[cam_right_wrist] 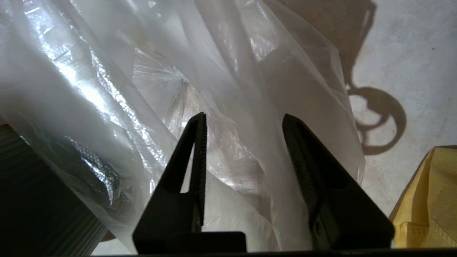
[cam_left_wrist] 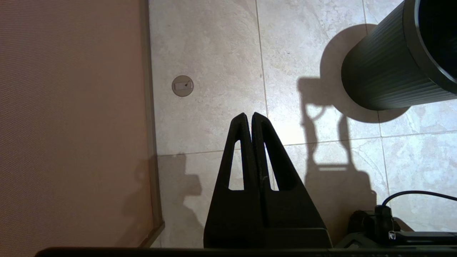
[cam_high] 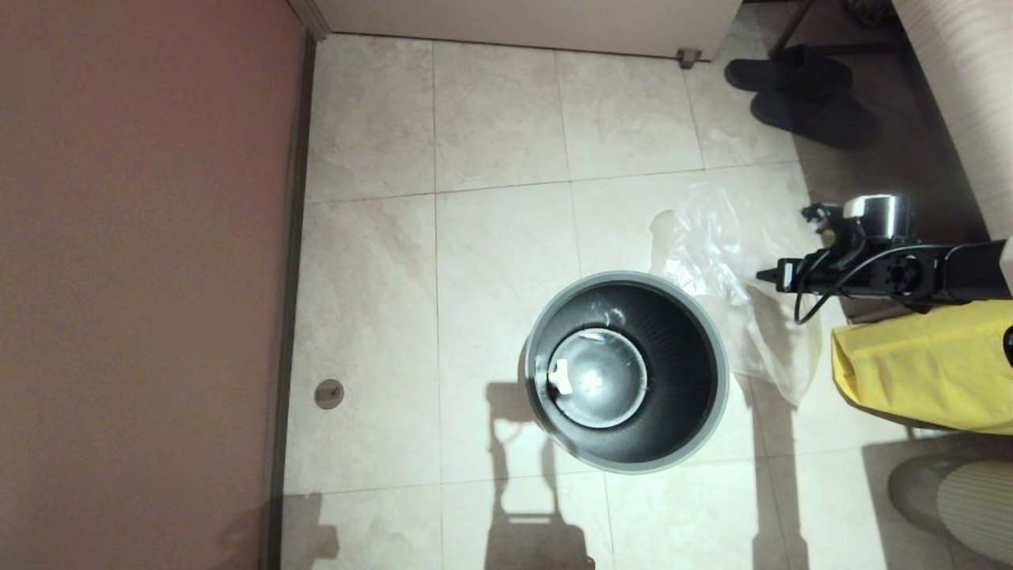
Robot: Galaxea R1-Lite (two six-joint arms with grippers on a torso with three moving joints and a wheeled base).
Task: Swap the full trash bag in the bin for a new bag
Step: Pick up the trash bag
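The bin [cam_high: 625,279] stands upright on the tiled floor with its mouth bare, showing its shiny bottom and a small white scrap [cam_high: 560,372]. The new bag [cam_high: 724,261] lies crumpled on the floor to the bin's right, one side leaning on the bin's wall. My right gripper [cam_high: 769,275] hangs over that bag. In the right wrist view the right gripper [cam_right_wrist: 244,119] is open, with folds of the clear bag [cam_right_wrist: 228,89] rising between and beyond its fingers. My left gripper [cam_left_wrist: 249,116] is shut and empty above bare floor, left of the bin [cam_left_wrist: 389,67].
A yellow sack [cam_high: 926,368] lies right of the bag, also seen as the yellow sack [cam_right_wrist: 425,203]. Black slippers [cam_high: 799,87] sit at the far right. A pale ribbed object [cam_high: 977,507] is at the near right. A brown wall [cam_high: 142,277] bounds the left; a floor drain [cam_high: 328,393] is beside it.
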